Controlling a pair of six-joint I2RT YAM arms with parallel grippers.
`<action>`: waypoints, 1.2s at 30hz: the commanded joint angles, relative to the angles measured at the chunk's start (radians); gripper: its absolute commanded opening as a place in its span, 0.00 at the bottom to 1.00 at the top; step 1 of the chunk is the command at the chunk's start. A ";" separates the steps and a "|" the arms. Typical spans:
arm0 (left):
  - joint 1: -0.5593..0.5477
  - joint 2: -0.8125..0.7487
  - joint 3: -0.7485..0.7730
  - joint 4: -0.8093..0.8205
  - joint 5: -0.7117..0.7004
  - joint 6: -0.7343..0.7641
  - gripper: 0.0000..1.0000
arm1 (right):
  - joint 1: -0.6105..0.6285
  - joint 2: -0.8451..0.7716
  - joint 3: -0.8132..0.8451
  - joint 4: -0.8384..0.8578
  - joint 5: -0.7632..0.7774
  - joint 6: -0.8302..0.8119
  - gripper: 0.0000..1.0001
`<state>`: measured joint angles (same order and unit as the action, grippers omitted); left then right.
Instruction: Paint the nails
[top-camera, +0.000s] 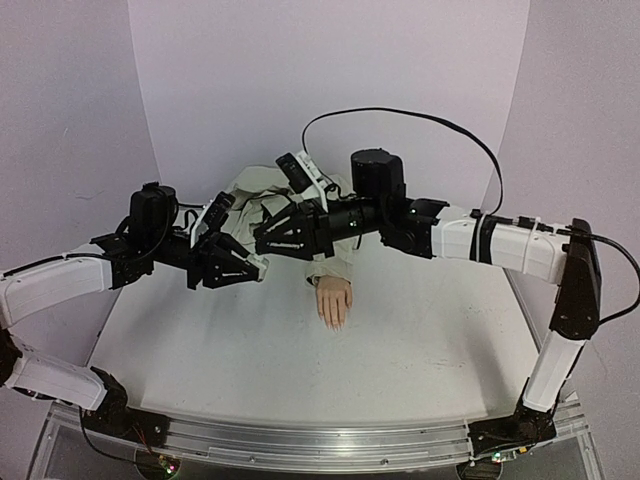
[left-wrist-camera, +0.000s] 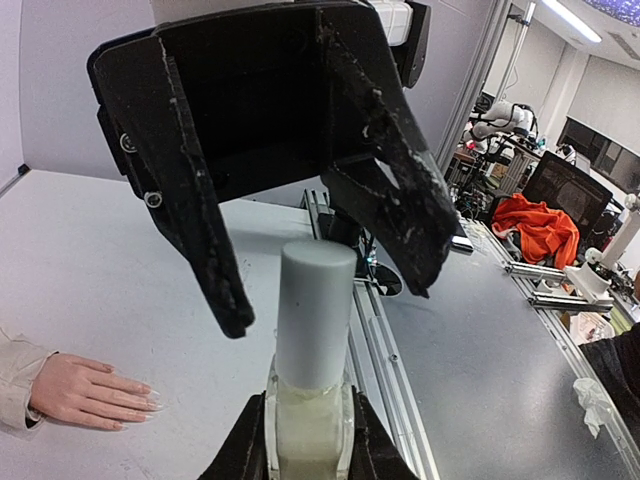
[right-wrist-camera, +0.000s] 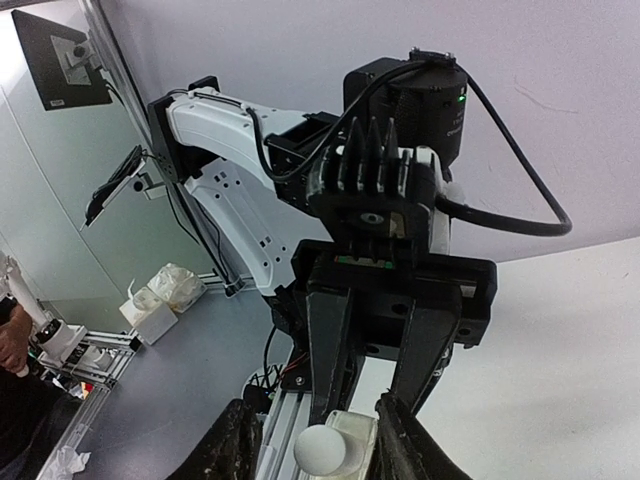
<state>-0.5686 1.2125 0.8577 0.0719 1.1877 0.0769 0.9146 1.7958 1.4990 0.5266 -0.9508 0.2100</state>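
**Grey cap, lined up between the right end effector's fingers**

- Right end effector: fingers spread, straddling the top of the grey cylindrical cap with a gap on each side. The cap's long axis runs straight along its line of reach.
- Left end effector: pinching the small pale glass bottle under that cap.
- Pale pinkish mannequin hand with beige sleeve: flat on the white bench, below both end effectors. Its nails point to the near edge.
- Likely next: close on the cap and unscrew it.
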 joint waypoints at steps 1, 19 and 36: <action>-0.004 -0.006 0.052 0.052 0.030 -0.011 0.00 | 0.007 0.018 0.058 0.071 -0.059 0.002 0.41; 0.019 -0.076 0.021 0.090 -0.208 -0.045 0.00 | 0.044 0.037 0.019 0.085 0.070 -0.015 0.00; 0.064 -0.274 -0.163 0.191 -1.140 -0.013 0.00 | 0.294 0.337 0.389 -0.174 1.094 0.373 0.00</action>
<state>-0.5278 0.9749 0.6567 0.0971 0.3096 0.0605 1.0752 2.0907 1.7779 0.5320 -0.0803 0.4503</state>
